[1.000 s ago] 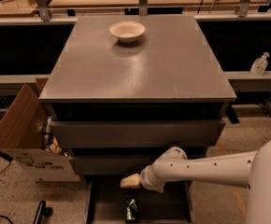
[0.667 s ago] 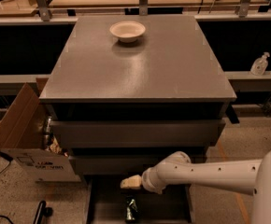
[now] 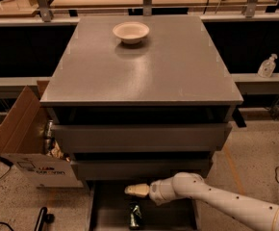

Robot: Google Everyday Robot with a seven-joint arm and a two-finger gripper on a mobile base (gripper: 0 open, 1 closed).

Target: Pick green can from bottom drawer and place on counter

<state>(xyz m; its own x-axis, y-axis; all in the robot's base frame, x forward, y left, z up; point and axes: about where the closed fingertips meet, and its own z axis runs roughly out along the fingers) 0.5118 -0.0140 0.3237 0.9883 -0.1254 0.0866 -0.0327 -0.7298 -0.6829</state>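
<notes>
The green can (image 3: 135, 215) lies on the floor of the dark bottom drawer (image 3: 106, 211), which is pulled out at the bottom of the view. My gripper (image 3: 131, 190) reaches in from the right, its pale tip above and slightly behind the can, apart from it. The grey counter (image 3: 178, 71) is the cabinet's broad top, with a white bowl (image 3: 131, 32) near its far edge.
Two wider grey drawers (image 3: 139, 136) stick out above the bottom drawer. An open cardboard box (image 3: 21, 143) with items stands on the floor at the left. A clear pump bottle (image 3: 267, 66) sits on a ledge at the right. A wooden tabletop lies behind.
My arm has lowered slightly. The gripper stays over the drawer above the can. The can has not moved.
</notes>
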